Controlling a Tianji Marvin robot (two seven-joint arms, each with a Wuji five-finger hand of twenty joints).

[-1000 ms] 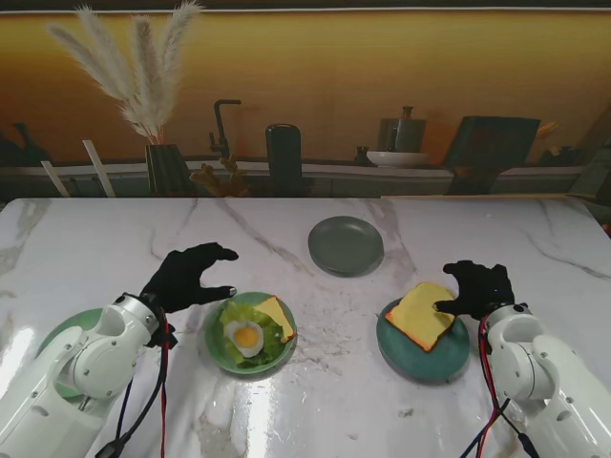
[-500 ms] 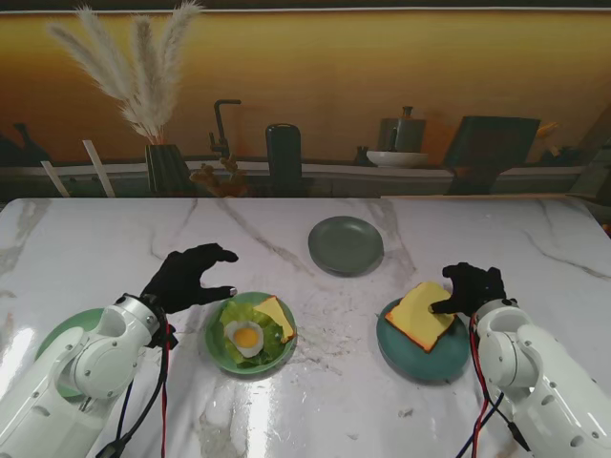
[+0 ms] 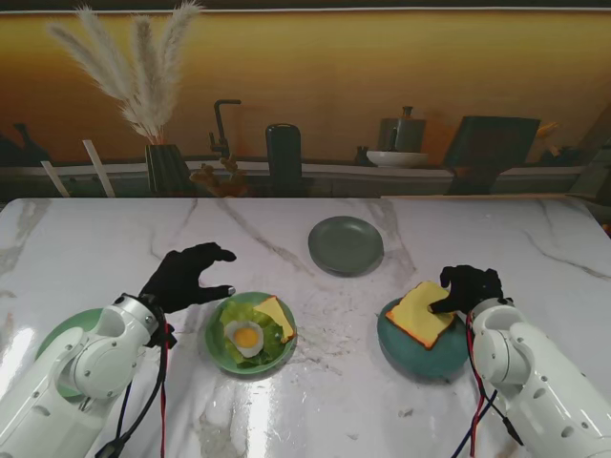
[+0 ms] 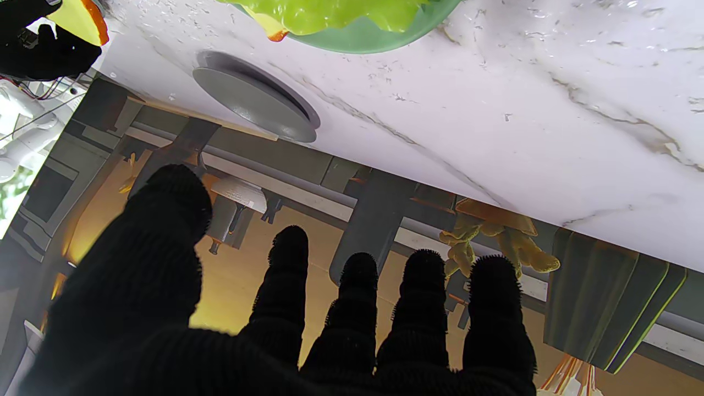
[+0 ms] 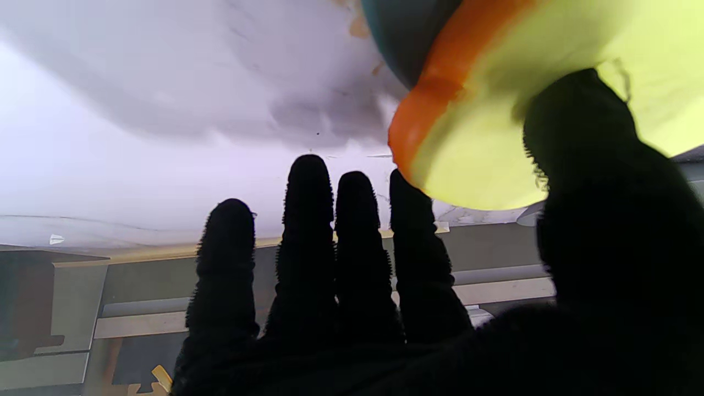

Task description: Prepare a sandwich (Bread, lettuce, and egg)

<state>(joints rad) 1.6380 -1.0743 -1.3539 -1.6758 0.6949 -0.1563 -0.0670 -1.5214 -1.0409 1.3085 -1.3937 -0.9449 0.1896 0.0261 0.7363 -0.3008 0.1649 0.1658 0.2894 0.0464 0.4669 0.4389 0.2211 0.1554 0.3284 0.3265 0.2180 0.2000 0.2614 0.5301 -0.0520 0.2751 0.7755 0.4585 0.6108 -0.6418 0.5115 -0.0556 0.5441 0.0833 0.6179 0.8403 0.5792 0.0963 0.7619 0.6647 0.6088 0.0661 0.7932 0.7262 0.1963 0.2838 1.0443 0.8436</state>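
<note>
A: Two slices of bread here: one already on the green plate (image 3: 218,344) with the lettuce (image 3: 235,315) and egg (image 3: 247,336), the other, the top slice (image 3: 418,313), lying tilted over the far edge of the teal plate (image 3: 430,355) on the right.

B: And the right hand (image 3: 469,287)?

A: It is at the far right corner of that top slice. In the right wrist view the thumb (image 5: 583,143) presses on the slice's face while the fingers (image 5: 410,220) reach along its crust edge. I judge it a pinch closing on the bread, though whether the slice is off the plate I cannot tell.

B: How should the step go?

A: As I read it, get the fingers properly under the crust before lifting, keep the slice level, and carry it left across the surface (image 3: 334,372) to the green plate, squaring it over the egg so the stack doesn't slide.

B: The left hand (image 3: 183,277)?

A: Open, fingers spread, holding nothing, hovering just left of and beyond the green plate. It is clear of the stack. The empty grey plate (image 3: 346,245) sits farther back, between the two hands, off the likely path.
</note>
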